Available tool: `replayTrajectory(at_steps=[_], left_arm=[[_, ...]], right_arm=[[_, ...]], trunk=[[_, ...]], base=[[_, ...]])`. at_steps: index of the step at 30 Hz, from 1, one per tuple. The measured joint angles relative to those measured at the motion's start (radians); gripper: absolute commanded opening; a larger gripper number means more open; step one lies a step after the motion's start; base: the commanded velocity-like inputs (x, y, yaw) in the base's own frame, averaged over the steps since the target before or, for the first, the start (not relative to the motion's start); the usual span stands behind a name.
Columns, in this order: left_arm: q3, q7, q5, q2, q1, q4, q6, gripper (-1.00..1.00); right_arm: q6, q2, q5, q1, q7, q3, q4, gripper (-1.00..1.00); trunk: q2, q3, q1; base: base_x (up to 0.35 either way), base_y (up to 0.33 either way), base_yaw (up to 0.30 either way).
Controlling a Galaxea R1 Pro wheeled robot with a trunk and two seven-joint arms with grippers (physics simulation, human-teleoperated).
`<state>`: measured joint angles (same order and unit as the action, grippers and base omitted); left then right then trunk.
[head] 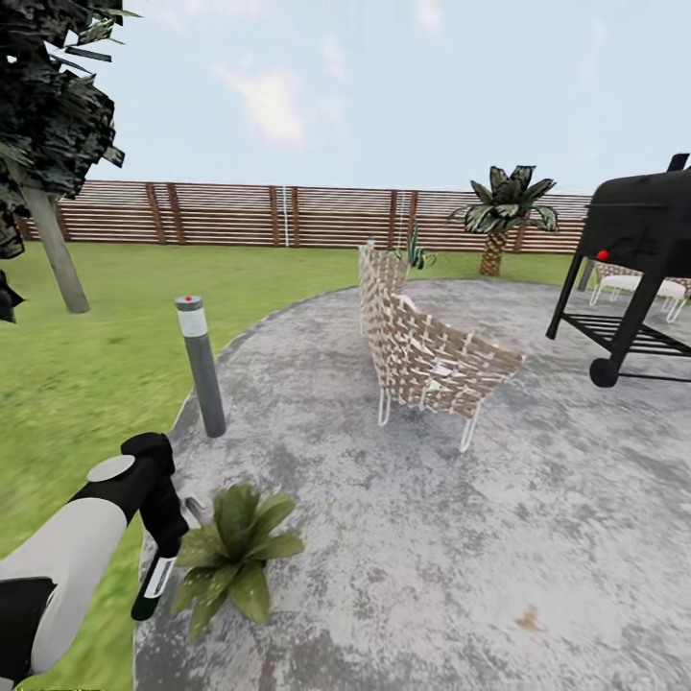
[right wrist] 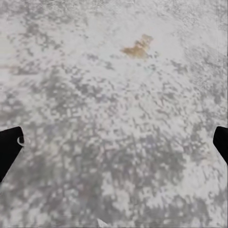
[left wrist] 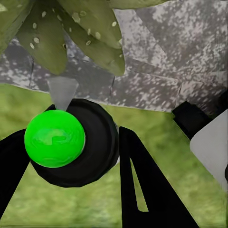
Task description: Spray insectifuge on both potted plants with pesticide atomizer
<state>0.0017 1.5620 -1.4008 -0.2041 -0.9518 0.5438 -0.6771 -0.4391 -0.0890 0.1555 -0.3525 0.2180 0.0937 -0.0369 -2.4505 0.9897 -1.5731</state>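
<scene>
The robot's left pincer (left wrist: 71, 156) is closed around the pesticide atomizer (left wrist: 71, 147), its green-capped black head between the 2 black fingers (left wrist: 142, 185), at the edge of the round paved patio (head: 461, 537) where it meets the lawn (head: 86, 374). Just beside it sits 1 potted plant (head: 235, 557), its pointed leaves flecked with pale droplets in the left wrist view. The right pincer (right wrist: 114, 142) hangs wide open and empty over bare paving; a wicker chair (head: 427, 355), grill (head: 638, 230) and bollard light (head: 200, 365) stand beyond.
</scene>
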Motion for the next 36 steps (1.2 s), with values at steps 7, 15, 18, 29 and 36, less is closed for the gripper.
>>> replayTrajectory(at_steps=[7, 15, 18, 29, 36], left_arm=[[-0.006, 0.0, 0.0, 0.0, 0.0, 0.0, 0.0, -1.0], [-0.007, 0.0, -0.019, 0.0, 0.0, 0.0, 0.0, -1.0], [-0.007, 0.0, -0.034, 0.0, 0.0, -0.001, 0.002, -1.0], [-0.009, 0.001, -0.039, 0.001, 0.004, -0.003, 0.008, -1.0], [-0.009, 0.001, -0.044, 0.001, 0.006, -0.003, 0.007, -1.0]], right_arm=[[0.0, 0.0, 0.0, 0.0, 0.0, 0.0, 0.0, 1.0], [0.0, 0.0, 0.0, 0.0, 0.0, 0.0, 0.0, 1.0], [0.0, 0.001, 0.0, 0.0, 0.0, 0.0, 0.0, 1.0], [0.0, 0.0, 0.001, 0.0, 0.0, 0.0, 0.0, 1.0], [0.001, 0.0, 0.001, 0.0, -0.001, 0.0, 0.0, 1.0]], trunk=[[0.0, 0.0, 0.0], [0.0, 0.0, 0.0], [0.0, 0.0, 0.0], [0.0, 0.0, 0.0], [0.0, 0.0, 0.0]], base=[[0.244, -0.185, 0.048], [0.117, -0.162, 0.113], [0.004, -0.013, 0.27], [0.047, 0.008, 0.191], [0.31, 0.093, 0.004]])
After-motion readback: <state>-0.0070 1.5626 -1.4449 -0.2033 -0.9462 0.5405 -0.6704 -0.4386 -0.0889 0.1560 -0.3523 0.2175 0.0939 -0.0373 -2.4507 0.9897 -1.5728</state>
